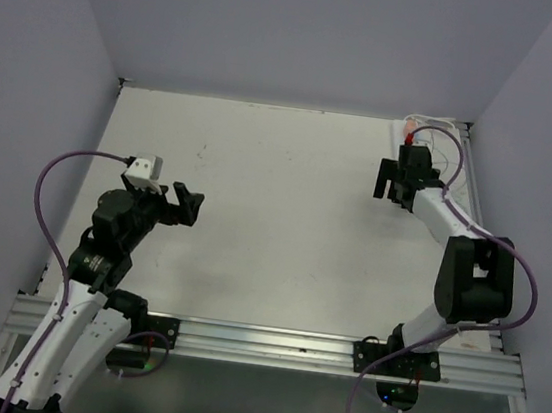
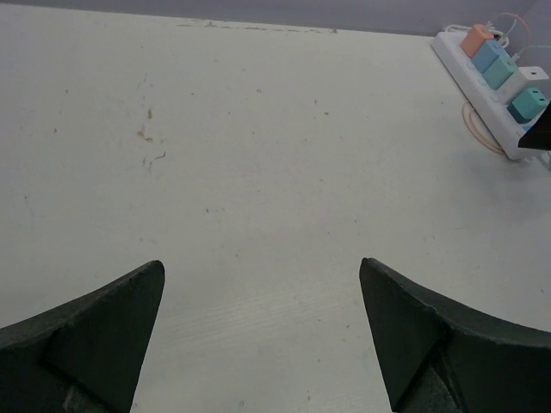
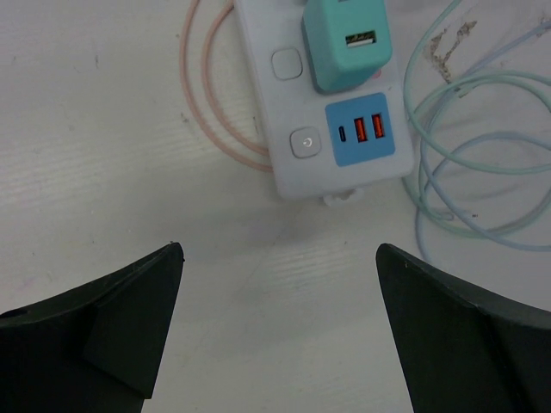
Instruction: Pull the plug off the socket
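The white power strip (image 3: 263, 112) lies at the far right back corner of the table (image 1: 399, 131). In the right wrist view its near end shows a teal plug (image 3: 347, 43) seated in it, two white buttons and a blue USB panel (image 3: 360, 129). The left wrist view shows the strip (image 2: 478, 90) from afar with several coloured plugs, orange (image 2: 474, 39) to teal (image 2: 527, 105). My right gripper (image 3: 280, 258) is open and empty, hovering just short of the strip's near end (image 1: 391, 192). My left gripper (image 2: 263, 284) is open and empty, far off at the left (image 1: 191, 207).
A pink cord loop (image 3: 207, 95) lies left of the strip. Pale green and blue cables (image 3: 482, 155) coil to its right. Grey walls close in the table at the back and both sides. A metal rail (image 1: 269, 345) runs along the near edge.
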Motion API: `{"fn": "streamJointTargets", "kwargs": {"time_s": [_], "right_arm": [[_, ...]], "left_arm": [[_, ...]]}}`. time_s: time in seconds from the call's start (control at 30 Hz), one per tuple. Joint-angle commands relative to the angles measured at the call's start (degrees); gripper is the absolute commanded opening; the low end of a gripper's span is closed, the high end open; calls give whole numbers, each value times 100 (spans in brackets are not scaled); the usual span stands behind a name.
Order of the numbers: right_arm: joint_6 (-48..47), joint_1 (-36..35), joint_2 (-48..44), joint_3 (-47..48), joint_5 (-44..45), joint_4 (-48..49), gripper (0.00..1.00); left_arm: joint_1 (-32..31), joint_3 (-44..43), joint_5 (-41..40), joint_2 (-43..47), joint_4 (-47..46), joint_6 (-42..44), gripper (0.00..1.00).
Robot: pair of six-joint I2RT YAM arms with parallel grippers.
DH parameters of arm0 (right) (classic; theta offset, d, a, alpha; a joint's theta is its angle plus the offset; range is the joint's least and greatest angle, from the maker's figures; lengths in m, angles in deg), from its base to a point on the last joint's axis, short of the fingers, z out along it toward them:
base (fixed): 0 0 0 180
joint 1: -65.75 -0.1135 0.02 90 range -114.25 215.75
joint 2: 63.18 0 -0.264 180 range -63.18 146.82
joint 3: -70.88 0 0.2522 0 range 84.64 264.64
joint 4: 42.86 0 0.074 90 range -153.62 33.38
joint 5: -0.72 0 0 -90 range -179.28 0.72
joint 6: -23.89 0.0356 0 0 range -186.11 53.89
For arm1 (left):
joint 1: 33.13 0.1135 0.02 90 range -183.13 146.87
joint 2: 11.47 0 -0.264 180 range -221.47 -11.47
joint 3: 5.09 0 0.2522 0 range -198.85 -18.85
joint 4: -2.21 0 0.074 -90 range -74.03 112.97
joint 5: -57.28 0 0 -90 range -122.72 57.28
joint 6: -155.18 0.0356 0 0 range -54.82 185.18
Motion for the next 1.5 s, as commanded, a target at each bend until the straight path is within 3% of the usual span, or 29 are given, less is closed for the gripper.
{"fn": "streamJointTargets", "kwargs": {"time_s": [0.0,0.13,0.3,0.57,0.97,1.1,1.2,1.23,1.33,1.43,1.47], "right_arm": [[-216,287,216,485,-109,449,99],[-242,533,743,802,-302,431,99],[-338,867,1095,1040,-917,458,99],[-506,1148,1570,1339,-1172,388,99],[-901,1167,1869,1304,-1489,432,97],[-901,1167,1852,1321,-1516,431,82],[-901,1158,1825,1400,-1629,292,59],[-901,1166,1791,1479,-1656,247,47],[-867,1167,1615,1558,-1902,98,29],[-612,1140,1325,1523,-2209,98,15],[-481,1097,1264,1515,-2262,80,15]], "left_arm": [[-184,-67,-355,145,-387,0,100],[-315,-120,-761,259,-202,176,100],[-386,-102,-665,295,-237,176,100],[-430,-102,-691,286,-228,185,100],[-430,-93,-630,198,-263,194,100],[-430,-85,-630,189,-272,185,100],[-430,-84,-621,189,-272,177,100],[-430,-76,-630,189,-263,185,99],[-430,-76,-621,198,-281,185,100],[-430,-67,-603,225,-289,176,100],[-430,-67,-586,225,-289,176,100]]}}
